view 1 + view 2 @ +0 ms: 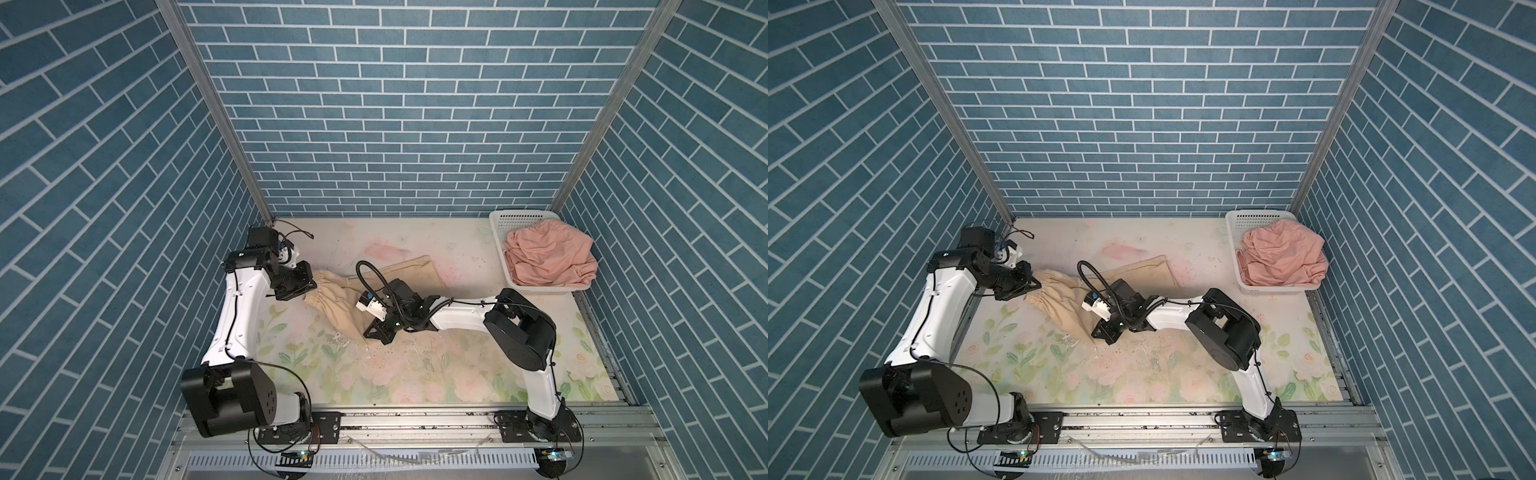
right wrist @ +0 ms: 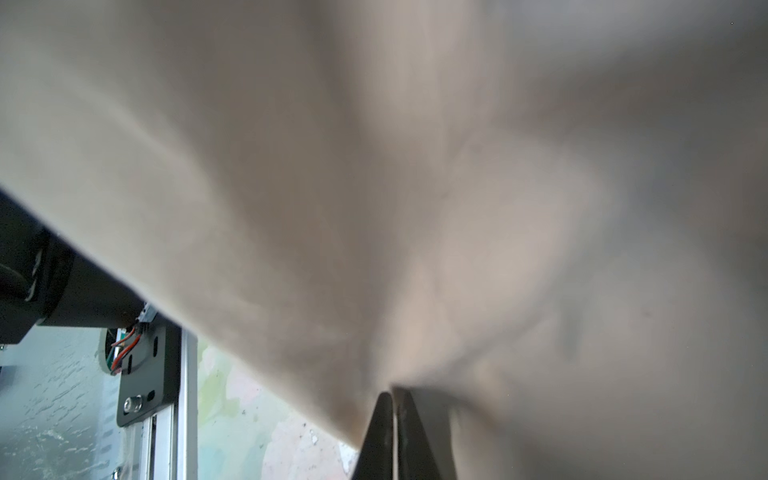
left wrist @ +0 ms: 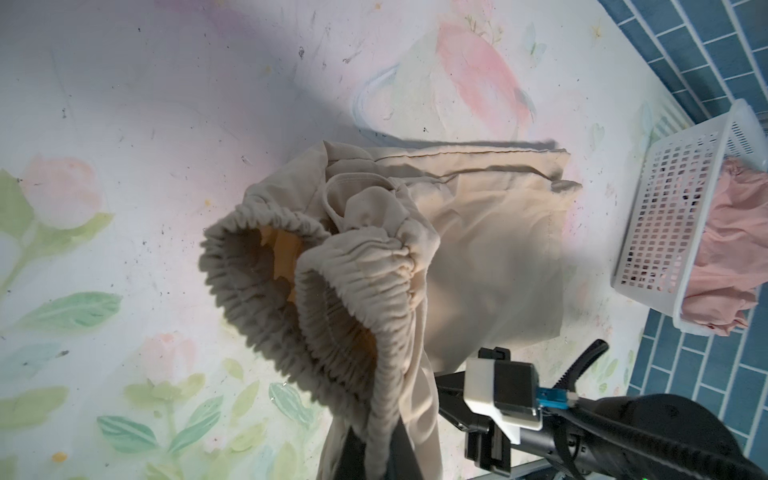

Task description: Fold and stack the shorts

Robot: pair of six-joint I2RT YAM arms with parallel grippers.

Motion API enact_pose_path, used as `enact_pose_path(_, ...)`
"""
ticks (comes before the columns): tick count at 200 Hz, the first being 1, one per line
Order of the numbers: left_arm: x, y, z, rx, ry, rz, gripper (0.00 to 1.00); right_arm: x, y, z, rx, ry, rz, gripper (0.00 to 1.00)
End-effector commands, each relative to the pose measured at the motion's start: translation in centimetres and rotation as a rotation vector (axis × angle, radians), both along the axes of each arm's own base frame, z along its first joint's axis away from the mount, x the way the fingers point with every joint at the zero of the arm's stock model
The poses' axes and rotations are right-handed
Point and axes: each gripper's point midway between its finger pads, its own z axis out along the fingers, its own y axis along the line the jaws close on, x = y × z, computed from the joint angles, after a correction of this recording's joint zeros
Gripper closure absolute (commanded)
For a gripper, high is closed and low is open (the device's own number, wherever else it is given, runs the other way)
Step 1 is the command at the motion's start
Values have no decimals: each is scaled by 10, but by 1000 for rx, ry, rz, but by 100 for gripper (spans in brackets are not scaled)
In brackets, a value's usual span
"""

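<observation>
The beige shorts (image 1: 338,299) lie crumpled on the desk (image 1: 415,374), waistband pinched and lifted by the left claw (image 1: 307,293), leg cloth clamped in the right claw (image 2: 392,399), likely to stretch them flat for folding; the pink shorts (image 1: 548,253) wait in the basket (image 1: 496,230)

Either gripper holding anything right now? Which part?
Both hold the beige shorts: left gripper at the gathered waistband, right gripper shut on a pinch of plain cloth away from the waist.

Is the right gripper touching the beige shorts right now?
Touching. The right wrist view shows the right gripper closed on a fold of the beige shorts, cloth puckering at its tips.
</observation>
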Motion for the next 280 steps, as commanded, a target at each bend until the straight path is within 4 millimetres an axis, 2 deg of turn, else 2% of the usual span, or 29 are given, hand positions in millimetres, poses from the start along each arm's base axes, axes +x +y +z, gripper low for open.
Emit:
enact_pose_path(1,-4,-3,8,37,3,-41,100,44,-10,40,73,-6,-118,94)
enact_pose_path(18,-3,-6,12,44,-5,-52,100,67,-20,43,51,-42,-160,96)
enact_pose_path(36,-1,-10,16,42,-17,-59,100,82,-19,36,1,-69,-174,99)
enact_pose_path(79,1,-19,29,14,-52,-73,100,120,10,27,19,-84,-239,100)
enact_pose_path(82,1,-19,29,11,-55,-73,100,123,13,31,26,-88,-241,100)
enact_pose_path(85,1,-20,30,8,-57,-73,100,124,15,17,7,-72,-240,100)
enact_pose_path(89,1,-21,31,5,-59,-75,100,127,19,12,3,-64,-239,100)
enact_pose_path(135,4,-21,41,10,-87,-80,100,151,58,-20,38,15,-255,100)
enact_pose_path(157,6,-20,43,15,-98,-81,100,161,69,-15,69,10,-270,100)
enact_pose_path(179,9,-19,39,20,-84,-84,100,164,68,4,96,-11,-274,100)
enact_pose_path(206,13,-17,36,34,-76,-84,100,156,44,37,101,-75,-262,100)
enact_pose_path(209,13,-17,36,34,-76,-84,100,154,42,45,107,-90,-257,100)
enact_pose_path(222,15,-16,36,37,-77,-86,100,139,25,57,94,-121,-218,100)
enact_pose_path(225,15,-16,37,36,-78,-86,100,134,21,53,81,-119,-203,100)
enact_pose_path(227,16,-16,37,36,-77,-86,100,131,19,62,90,-132,-196,100)
enact_pose_path(231,16,-16,38,37,-80,-87,100,125,14,67,86,-140,-185,100)
enact_pose_path(251,18,-15,41,48,-82,-90,100,94,-9,69,43,-129,-125,100)
enact_pose_path(280,20,-14,45,55,-84,-92,100,52,-34,52,-62,-127,-43,100)
